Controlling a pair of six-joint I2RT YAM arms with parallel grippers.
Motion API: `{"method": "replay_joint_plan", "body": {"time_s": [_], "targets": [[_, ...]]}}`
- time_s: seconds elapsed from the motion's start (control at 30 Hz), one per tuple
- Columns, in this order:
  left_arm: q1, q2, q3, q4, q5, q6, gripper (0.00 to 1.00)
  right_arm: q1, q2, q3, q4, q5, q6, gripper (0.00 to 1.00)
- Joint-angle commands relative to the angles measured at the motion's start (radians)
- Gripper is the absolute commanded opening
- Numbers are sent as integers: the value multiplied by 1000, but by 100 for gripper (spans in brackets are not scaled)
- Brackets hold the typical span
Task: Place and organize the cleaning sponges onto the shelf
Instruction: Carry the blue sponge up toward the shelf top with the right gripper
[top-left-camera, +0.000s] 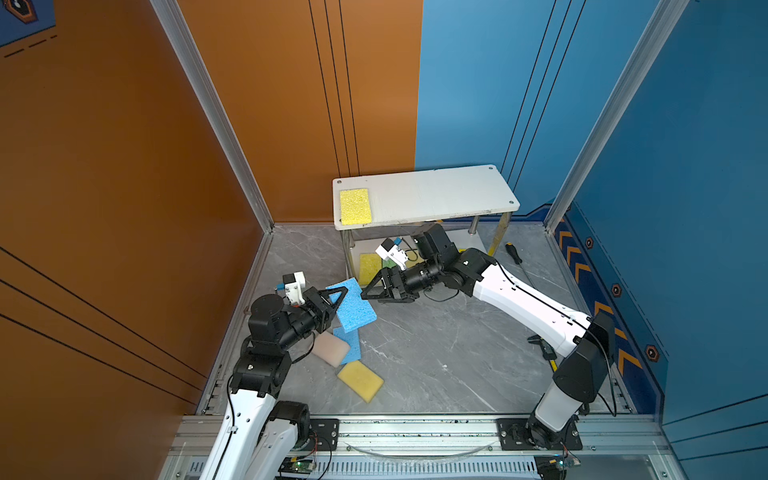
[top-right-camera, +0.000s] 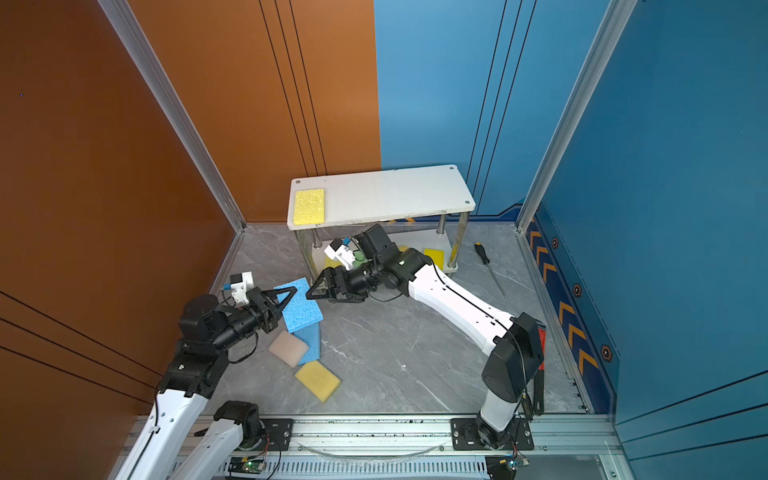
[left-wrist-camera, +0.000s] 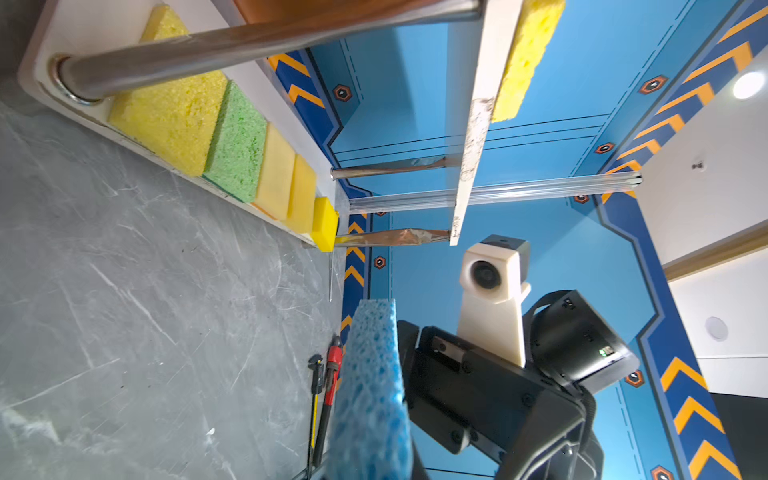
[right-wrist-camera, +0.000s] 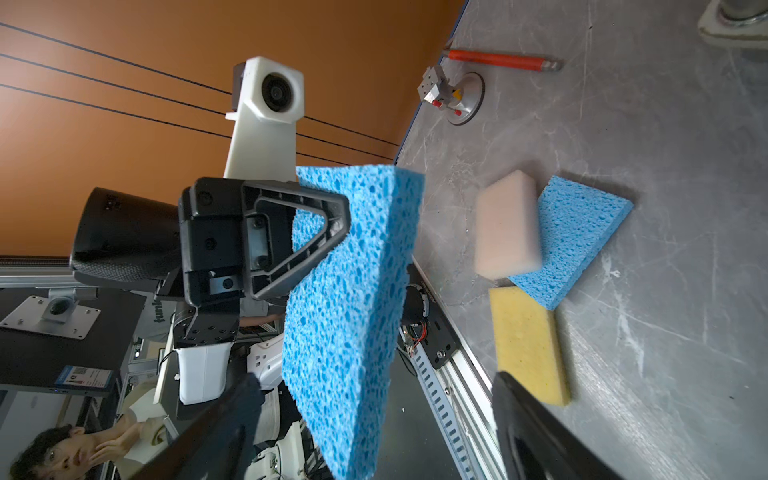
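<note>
Your left gripper is clamped on one end of a blue sponge, which sticks out past the fingertips, clear of the surface. Your right gripper stands wide and holds nothing. In the right wrist view the sponge's free end seems to lie between its spread fingers, though I cannot tell if they touch. Draw that arm straight back before you swing the left one, or the foam may catch. Beyond both stands the shelf. Its top board carries only a yellow sponge at the end toward the orange wall, and the rest is bare. The left wrist view shows the lower board lined along its front edge with a row of sponges, so the top board looks like the place to go. Lift high enough to clear its front edge and lay the blue sponge flat just beside the yellow one, long sides parallel. Let go only once the foam rests on the board; held by one end, it may droop. Three more wait near the surface's edge by the left arm: a second blue, a pink one partly on it, and a yellow pad.
</note>
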Motion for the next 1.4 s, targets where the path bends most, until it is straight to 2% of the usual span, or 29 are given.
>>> {"method": "replay_joint_plan", "body": {"time_s": [0.0,0.17,0.53,0.67,0.77,1.0,1.07,1.13,1.3,1.37], "targets": [[8,17,12,87,-28,-51,5,2,-31,22,38,9,30,90],[5,32,30,95,-33,-51,4,8,-34,16,78,0,61,88],[5,41,40,136,-68,-56,4,34,-39,-14,137,-20,107,67],[9,41,40,133,-74,-48,4,39,-41,-21,150,-24,119,54],[9,46,48,133,-64,-43,4,39,-41,-22,150,-21,118,48],[10,42,48,127,-61,-39,5,39,-41,-23,153,-11,127,18],[12,40,48,124,-60,-37,7,38,-43,-23,153,-7,128,16],[12,38,51,113,-56,-32,15,36,-48,-24,153,-2,128,14],[19,36,87,37,-33,13,70,31,-65,-32,152,8,128,14],[29,31,106,-4,-22,36,83,29,-72,-32,150,9,126,13]]}}
